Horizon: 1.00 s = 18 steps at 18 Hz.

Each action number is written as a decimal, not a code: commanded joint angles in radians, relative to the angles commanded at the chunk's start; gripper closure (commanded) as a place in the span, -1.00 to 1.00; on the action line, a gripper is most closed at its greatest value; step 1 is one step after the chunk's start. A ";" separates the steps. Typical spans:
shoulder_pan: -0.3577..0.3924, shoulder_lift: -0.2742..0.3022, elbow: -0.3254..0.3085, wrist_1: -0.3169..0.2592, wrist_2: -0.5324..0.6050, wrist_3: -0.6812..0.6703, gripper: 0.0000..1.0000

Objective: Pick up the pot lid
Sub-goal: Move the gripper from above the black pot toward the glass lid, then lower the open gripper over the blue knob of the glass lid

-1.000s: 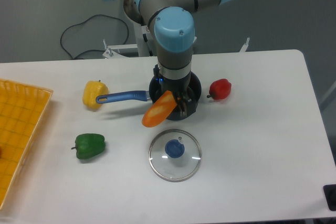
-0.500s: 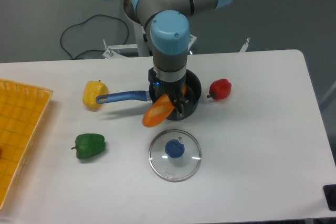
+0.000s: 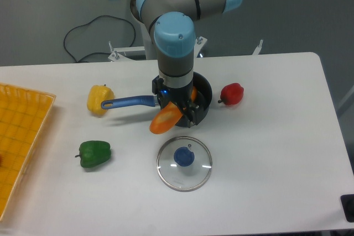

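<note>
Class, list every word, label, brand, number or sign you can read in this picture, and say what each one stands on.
None can be read.
Lid, basket and robot arm: no legible lettering.
Black item at the right edge: too small and cut off to tell.

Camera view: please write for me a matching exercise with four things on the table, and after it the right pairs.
Things:
1. pot lid
2. green pepper
3. yellow pepper
4. pan

Place, colour or state:
A. at the left end of the blue handle
B. black, left of the red vegetable
C. lying flat, with a blue knob
D. between the basket and the pot lid

Right pairs: 1-C, 2-D, 3-A, 4-B
</note>
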 joint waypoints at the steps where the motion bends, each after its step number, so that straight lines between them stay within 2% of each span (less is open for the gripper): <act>1: 0.000 0.000 0.000 0.000 0.000 0.006 -1.00; 9: 0.000 -0.043 0.077 -0.006 -0.014 -0.005 -1.00; 18: -0.003 -0.152 0.150 0.011 0.015 0.000 -1.00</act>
